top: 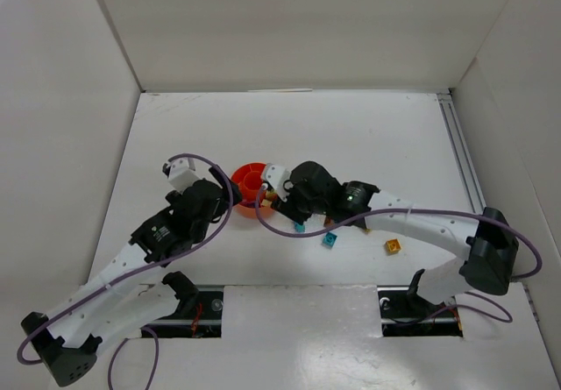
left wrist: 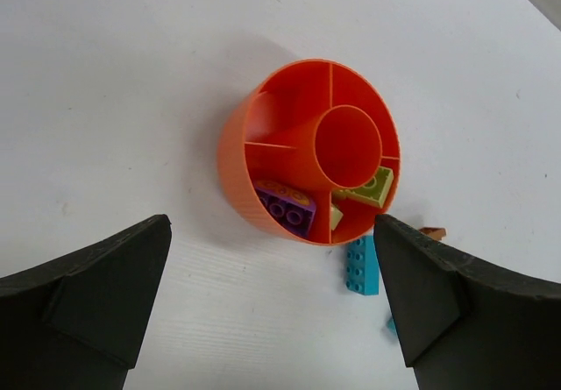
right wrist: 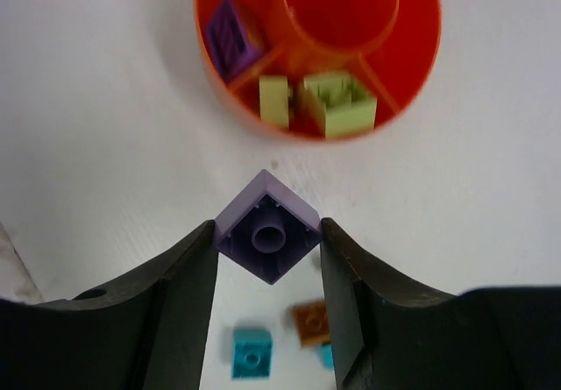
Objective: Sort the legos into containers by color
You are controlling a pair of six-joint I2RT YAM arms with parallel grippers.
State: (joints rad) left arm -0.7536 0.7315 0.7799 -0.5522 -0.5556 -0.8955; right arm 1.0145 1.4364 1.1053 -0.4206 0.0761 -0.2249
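- Our right hand is clamped on a purple brick. The brick sits cornerwise between the two fingers, so they seem to pinch it at two opposite corners and not on flat faces. We judge this a thin grip: a jolt could make the brick twist or drop out.
- The dish lies just ahead of the held brick, apart from it. The wedge nearest the brick holds the yellow-green bricks. The wedge with the other purple brick is one place to the left in the wrist view. Letting go straight ahead would likely mix the colours.
- Coming in too low could knock the rim and shove the dish across the surface.
- Our left hand is spread wide and holds nothing. It hangs close by the dish, so the two arms are crowded there and could bump.
- The held brick appears lifted off the surface. A teal brick and a brown brick lie loose beneath the fingers, not yet sorted.
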